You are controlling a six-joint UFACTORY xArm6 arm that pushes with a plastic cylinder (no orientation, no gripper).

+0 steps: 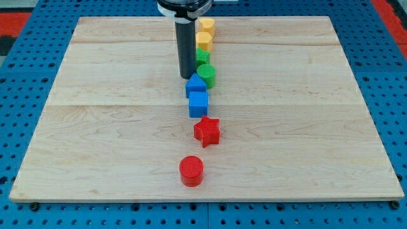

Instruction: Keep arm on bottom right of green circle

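The green circle (206,75) is a round green block near the top middle of the wooden board (95,127). My tip (186,77) is at the lower end of the dark rod, just to the left of the green circle and very close to it. A second green block (203,56), partly hidden, sits right above the green circle. Directly below the tip is a blue block with a peaked top (196,83), touching the green circle's lower left.
The blocks form a column down the board's middle. Two yellow blocks (206,27) (204,41) are at the top. A blue cube (198,104), a red star (206,131) and a red cylinder (191,170) follow below.
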